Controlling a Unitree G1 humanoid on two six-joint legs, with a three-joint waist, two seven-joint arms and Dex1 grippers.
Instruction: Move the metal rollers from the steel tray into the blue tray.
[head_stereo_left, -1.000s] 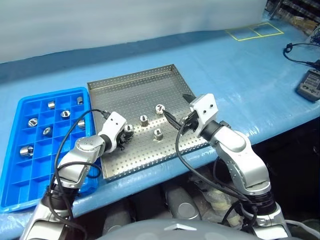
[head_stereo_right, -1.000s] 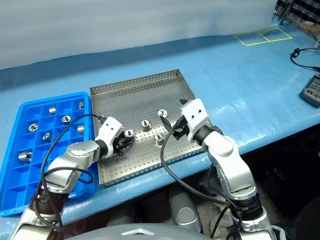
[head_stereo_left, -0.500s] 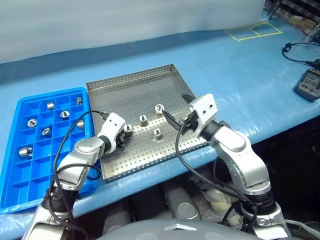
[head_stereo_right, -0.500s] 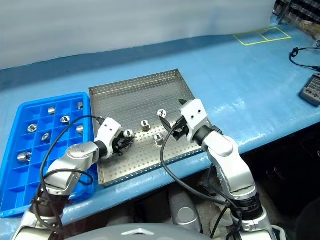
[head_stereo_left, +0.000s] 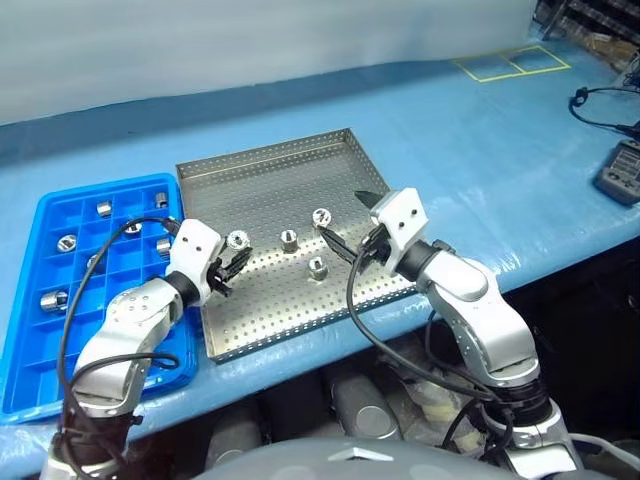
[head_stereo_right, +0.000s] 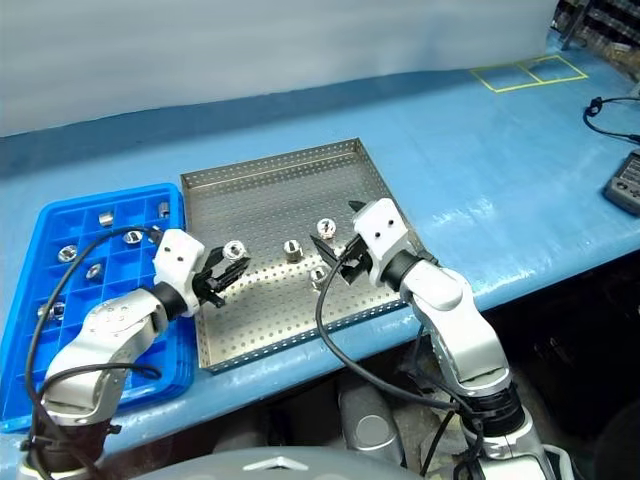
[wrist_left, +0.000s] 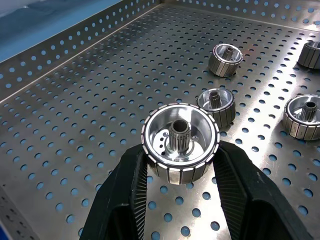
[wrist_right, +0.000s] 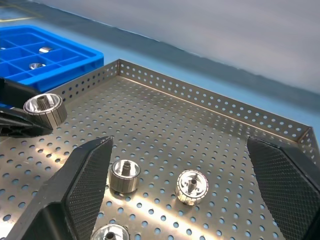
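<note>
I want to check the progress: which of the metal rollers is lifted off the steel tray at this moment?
The roller clamped between the left gripper's fingers. It hangs above the steel tray; the other four stand on the perforated floor.

Head stereo pair: high, angled forward and down over steel tray (head_stereo_left: 270, 190) and blue tray (head_stereo_left: 40, 360). Wrist cameras: low, close along the fingers, facing across the same perforated tray floor from opposite sides.

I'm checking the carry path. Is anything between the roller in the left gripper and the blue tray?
Nothing visible blocks it. The left gripper holds the roller above the steel tray; only that tray's low left rim lies before the blue tray beside it.
</note>
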